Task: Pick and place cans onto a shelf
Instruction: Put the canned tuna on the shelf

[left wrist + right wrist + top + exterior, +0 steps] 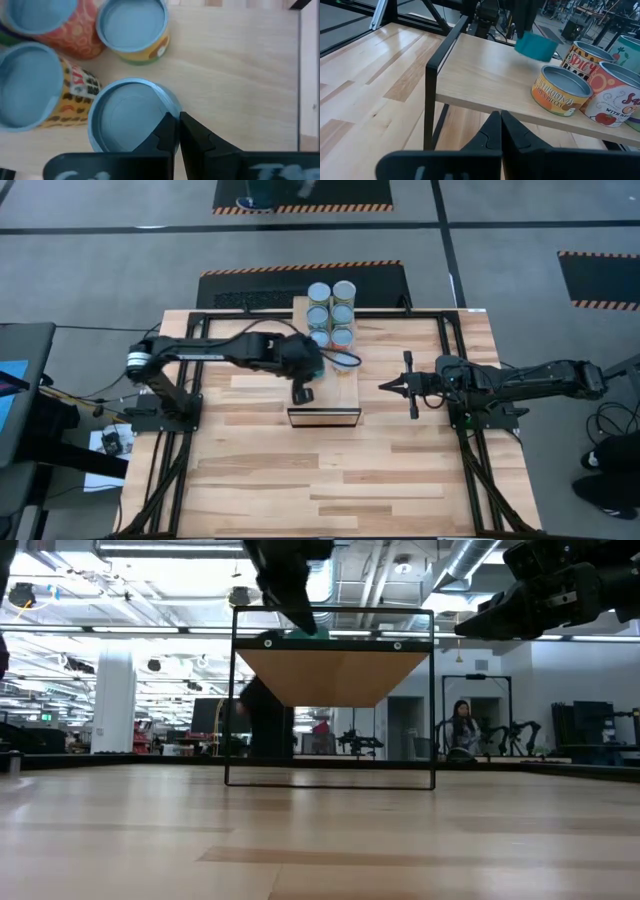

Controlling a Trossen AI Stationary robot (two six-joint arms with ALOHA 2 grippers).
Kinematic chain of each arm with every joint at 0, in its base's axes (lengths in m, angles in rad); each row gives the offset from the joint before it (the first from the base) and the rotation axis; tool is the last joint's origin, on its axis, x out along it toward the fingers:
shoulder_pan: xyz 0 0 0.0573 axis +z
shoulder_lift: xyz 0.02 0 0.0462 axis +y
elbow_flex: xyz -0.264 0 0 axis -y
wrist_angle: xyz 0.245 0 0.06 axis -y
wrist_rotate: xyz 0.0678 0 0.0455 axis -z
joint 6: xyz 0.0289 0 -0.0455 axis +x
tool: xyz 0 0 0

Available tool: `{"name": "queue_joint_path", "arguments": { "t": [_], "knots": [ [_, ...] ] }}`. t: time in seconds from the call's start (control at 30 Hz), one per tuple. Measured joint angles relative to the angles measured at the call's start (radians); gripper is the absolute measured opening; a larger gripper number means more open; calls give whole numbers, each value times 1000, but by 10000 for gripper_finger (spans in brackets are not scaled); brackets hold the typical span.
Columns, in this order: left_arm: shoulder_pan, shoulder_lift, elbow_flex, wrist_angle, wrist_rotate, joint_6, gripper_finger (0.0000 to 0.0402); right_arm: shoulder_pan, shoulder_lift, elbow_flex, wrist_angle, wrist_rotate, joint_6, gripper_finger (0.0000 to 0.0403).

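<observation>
From above you had the left gripper (303, 392) over the shelf (345, 385) beside the cans (331, 310); its wrist view showed fingers (167, 132) closed on a can's rim, holding it, so setting it down and releasing came next; the right gripper (388, 386) waited closed.

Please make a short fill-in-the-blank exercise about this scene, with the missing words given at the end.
1. The cans stand together at one end of the ____.
2. The arm that reaches over the shelf is the ____ one.
3. The left gripper holds a can with its fingers ____.
4. The right gripper waits beside the shelf and holds ____.

Missing words: shelf; left; shut; nothing
</observation>
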Motion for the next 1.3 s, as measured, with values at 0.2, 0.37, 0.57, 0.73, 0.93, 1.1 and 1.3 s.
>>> {"name": "queue_joint_path", "arguments": {
  "t": [0.2, 0.37, 0.57, 0.73, 0.93, 1.1, 1.3],
  "knots": [
    [5, 76, 56, -36, -3, -10, 0, 0, 0, 0, -5, 0, 0, 8],
    [4, 84, 60, -35, -22, -22, 0, 0, 0, 0, -9, 0, 0, 8],
    [16, 85, 60, -29, -33, -20, 3, 0, 0, 0, -8, 0, 0, 8],
    [31, 88, 59, 1, -46, -16, 4, 0, 0, 0, -8, 0, 0, 8],
    [32, 88, 59, 15, -44, -16, 5, 0, 0, 0, -8, 0, 0, 8],
    [31, 88, 59, 15, -5, -27, 5, 0, 0, 0, -8, 0, 0, 8],
    [31, 88, 59, 15, -2, -32, 24, 0, 0, 0, -8, 0, 0, 8]
  ]
}}
